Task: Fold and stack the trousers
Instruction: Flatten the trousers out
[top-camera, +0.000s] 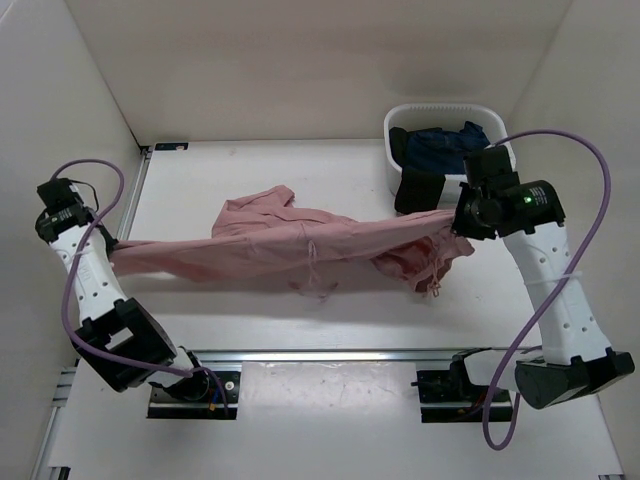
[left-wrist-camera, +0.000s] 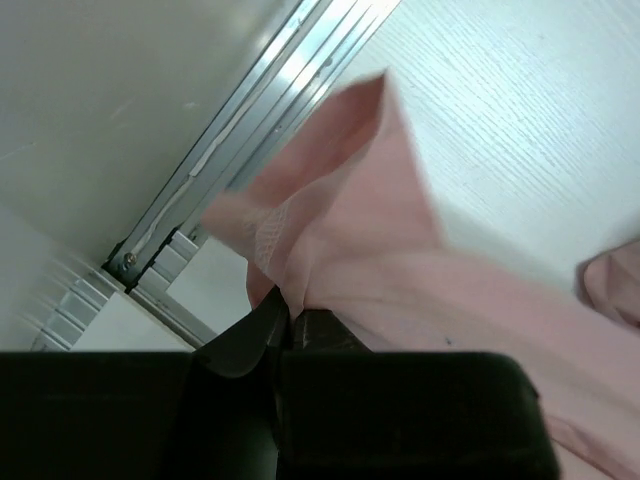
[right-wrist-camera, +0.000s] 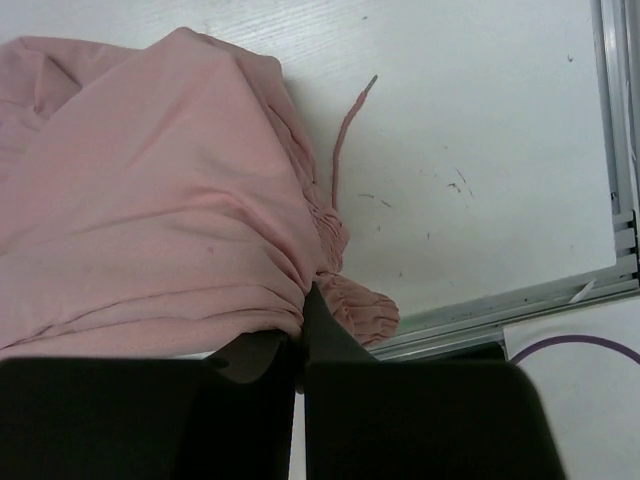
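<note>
Left gripper (top-camera: 113, 246) is clamped on one end of the trousers (top-camera: 290, 250), out at the left edge of the table (top-camera: 300, 170). In the left wrist view its fingers (left-wrist-camera: 240, 345) are pinched tight on a pink fold, close to the aluminium rail (left-wrist-camera: 250, 120). The fabric spans mid-table as a taut band. A loose bunch lies behind it at centre-left and the drawstring (top-camera: 318, 268) dangles mid-span. Right gripper (top-camera: 458, 222) is closed on the other end, with the gathered waist bunched and sagging just below it. The white bin (top-camera: 440, 110) sits right behind that gripper. It holds a dark navy garment (top-camera: 445, 145), and a black garment (top-camera: 418, 190) is draped over its front wall.
</note>
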